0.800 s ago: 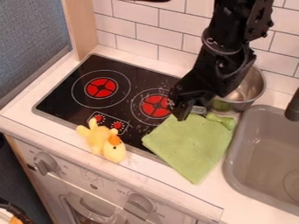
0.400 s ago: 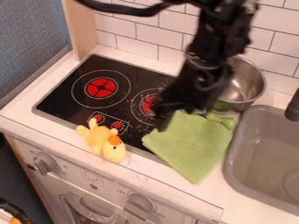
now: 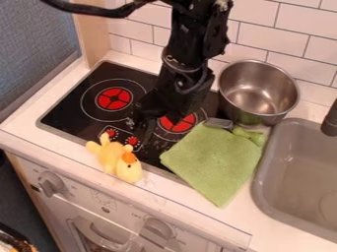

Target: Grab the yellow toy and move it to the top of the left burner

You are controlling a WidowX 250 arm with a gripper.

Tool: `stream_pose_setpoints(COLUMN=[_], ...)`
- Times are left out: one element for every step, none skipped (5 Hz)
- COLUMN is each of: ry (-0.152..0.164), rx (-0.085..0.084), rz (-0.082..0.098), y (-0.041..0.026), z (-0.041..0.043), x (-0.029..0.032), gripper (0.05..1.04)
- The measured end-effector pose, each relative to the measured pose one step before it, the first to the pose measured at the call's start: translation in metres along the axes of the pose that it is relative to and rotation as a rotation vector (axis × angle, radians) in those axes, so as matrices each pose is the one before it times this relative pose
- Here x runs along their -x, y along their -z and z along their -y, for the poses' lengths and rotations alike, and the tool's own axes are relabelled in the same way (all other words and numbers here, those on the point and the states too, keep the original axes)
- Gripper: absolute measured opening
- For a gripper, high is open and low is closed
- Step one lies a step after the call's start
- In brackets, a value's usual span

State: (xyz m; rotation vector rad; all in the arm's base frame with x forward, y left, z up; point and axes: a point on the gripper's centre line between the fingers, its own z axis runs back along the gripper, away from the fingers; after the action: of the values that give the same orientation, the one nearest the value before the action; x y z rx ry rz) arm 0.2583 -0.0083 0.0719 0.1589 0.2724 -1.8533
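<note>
My black gripper (image 3: 139, 132) hangs over the middle of the stove, between the two burners and just above the knob panel, with its fingertips up and to the right of the toy. The yellow toy (image 3: 113, 156), a plush duck with an orange beak, lies across the stove's front edge and the white counter. The left burner (image 3: 114, 99) is a red disc inside a white ring, with nothing on it. Part of the right burner (image 3: 178, 123) is hidden behind the gripper.
A green cloth (image 3: 215, 162) lies right of the stove, with a green toy (image 3: 249, 135) at its upper corner. Behind them stands a steel pot (image 3: 258, 92). The grey sink (image 3: 263, 197) is at the right, a tiled wall (image 3: 256, 37) at the back.
The arm and gripper have swung left, from over the right burner and cloth to near the knob panel. More of the pot shows. The yellow toy has stayed put.
</note>
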Motion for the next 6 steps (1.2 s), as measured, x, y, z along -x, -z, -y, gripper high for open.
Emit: stream_pose_setpoints(ry=[-0.0659,0.0212,-0.0009,0.0065,0.0036,0.0037], rx=[0.0198,0.0443,0.0524,0.0007,0.0099,-0.0077], rz=[0.015,0.0232,0.0097,0.0123,-0.0058,-0.0121], y=[0.01947,0.02551,0.01895,0.00544,0.00281,0.00125], z=[0.00431,0.00372,0.00652,-0.00258,0.00098,-0.00156], x=[0.0244,-0.0047,-0.00516,-0.00287,-0.00008,-0.00181], gripper=[0.999,0.999,0.999,1.0,0.951,0.687])
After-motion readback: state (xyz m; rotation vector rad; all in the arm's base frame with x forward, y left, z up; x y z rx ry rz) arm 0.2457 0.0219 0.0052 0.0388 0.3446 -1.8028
